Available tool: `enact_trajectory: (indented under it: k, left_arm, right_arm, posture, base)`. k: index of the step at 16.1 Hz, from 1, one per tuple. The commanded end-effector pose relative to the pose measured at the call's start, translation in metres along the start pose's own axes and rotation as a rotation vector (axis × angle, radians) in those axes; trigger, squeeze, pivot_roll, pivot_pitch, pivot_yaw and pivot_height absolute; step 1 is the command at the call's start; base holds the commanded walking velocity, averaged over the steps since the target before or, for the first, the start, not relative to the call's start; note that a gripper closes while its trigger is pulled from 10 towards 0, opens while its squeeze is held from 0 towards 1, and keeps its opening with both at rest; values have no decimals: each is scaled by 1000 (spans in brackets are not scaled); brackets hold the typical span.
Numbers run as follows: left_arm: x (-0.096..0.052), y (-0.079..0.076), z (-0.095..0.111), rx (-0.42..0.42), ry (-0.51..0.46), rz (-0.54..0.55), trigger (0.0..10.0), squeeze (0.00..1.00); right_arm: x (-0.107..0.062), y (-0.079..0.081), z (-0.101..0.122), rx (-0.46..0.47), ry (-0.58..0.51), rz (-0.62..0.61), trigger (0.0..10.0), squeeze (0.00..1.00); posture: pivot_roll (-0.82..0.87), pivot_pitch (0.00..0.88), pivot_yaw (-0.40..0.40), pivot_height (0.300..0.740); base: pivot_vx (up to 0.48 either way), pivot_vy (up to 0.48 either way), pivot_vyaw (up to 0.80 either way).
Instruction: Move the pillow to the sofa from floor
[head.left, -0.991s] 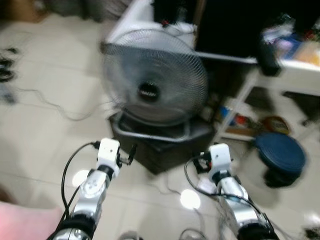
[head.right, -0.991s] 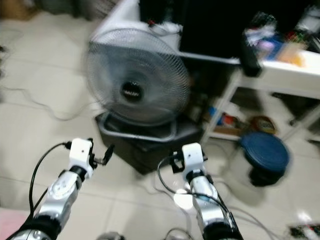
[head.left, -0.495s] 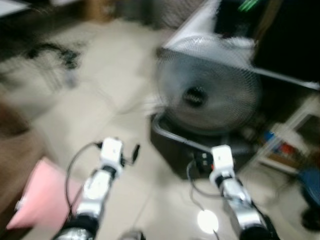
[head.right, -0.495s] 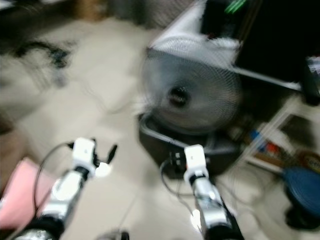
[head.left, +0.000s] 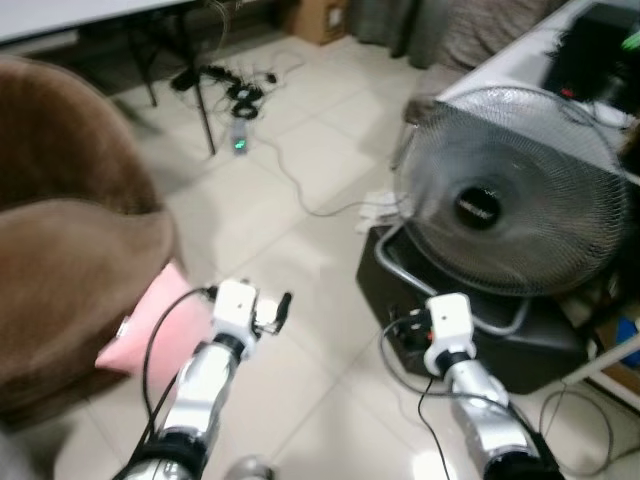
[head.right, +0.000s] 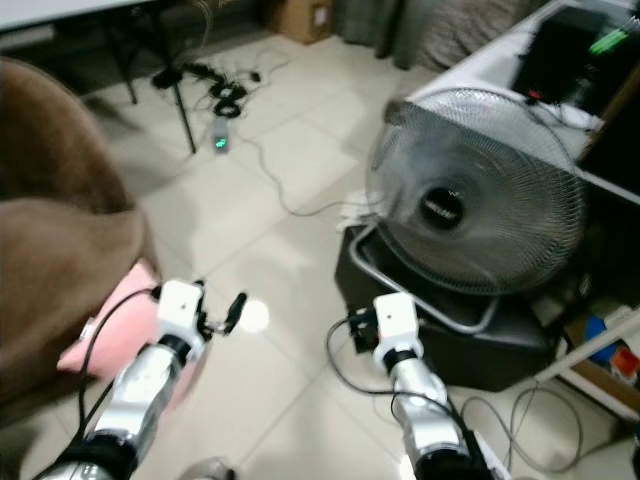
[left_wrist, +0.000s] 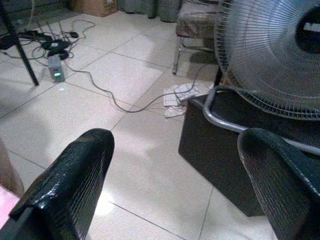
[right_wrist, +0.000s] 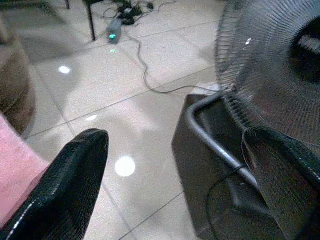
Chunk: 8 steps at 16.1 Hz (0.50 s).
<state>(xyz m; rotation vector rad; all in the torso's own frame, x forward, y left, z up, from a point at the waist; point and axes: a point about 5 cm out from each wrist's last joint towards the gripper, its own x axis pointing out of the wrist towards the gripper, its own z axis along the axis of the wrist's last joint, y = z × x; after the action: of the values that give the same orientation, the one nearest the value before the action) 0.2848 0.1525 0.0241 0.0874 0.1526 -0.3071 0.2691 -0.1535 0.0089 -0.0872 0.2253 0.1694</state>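
A pink pillow (head.left: 150, 322) lies on the tiled floor, leaning against the front of a brown sofa (head.left: 70, 270) at my left. It also shows as a pink corner (right_wrist: 14, 167) in the right wrist view. My left arm (head.left: 215, 360) reaches forward just right of the pillow, and the left gripper (left_wrist: 175, 140) is open over bare tiles with nothing between its fingers. My right arm (head.left: 470, 390) is held out toward the fan's base, and the right gripper (right_wrist: 175, 137) is open and holds nothing.
A large grey floor fan (head.left: 510, 200) stands on a black box (head.left: 460, 320) ahead on the right. Cables and a power strip with a green light (head.left: 238, 143) lie on the floor beyond. A dark table leg (head.left: 200, 100) and a cardboard box (head.left: 318, 20) are at the back.
The camera has swung left: the fan shifted right, and the sofa and pink pillow came fully into view. Both arms keep the same forward pose.
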Motion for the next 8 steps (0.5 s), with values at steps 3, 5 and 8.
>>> enact_trajectory:
  k: [3, 5, 8]
  left_arm:
    - [-1, 0, -1, 18, 13, -3, 10000, 0]
    - [-2, -1, -2, 19, 16, 1, 10000, 0]
    - [-3, -1, -3, 22, 17, 6, 10000, 0]
  right_arm:
    - [0, 0, -2, 12, 16, 3, 10000, 161]
    - [0, 1, -3, 11, 19, 5, 10000, 153]
    - [-1, 2, -3, 1, 20, 13, 10000, 169]
  posture:
    - [-32, 73, -67, 740]
    - [-32, 74, -67, 740]
    - [-35, 78, -68, 740]
  base:
    - [120, 0, 0]
    - [480, 0, 0]
    - [480, 0, 0]
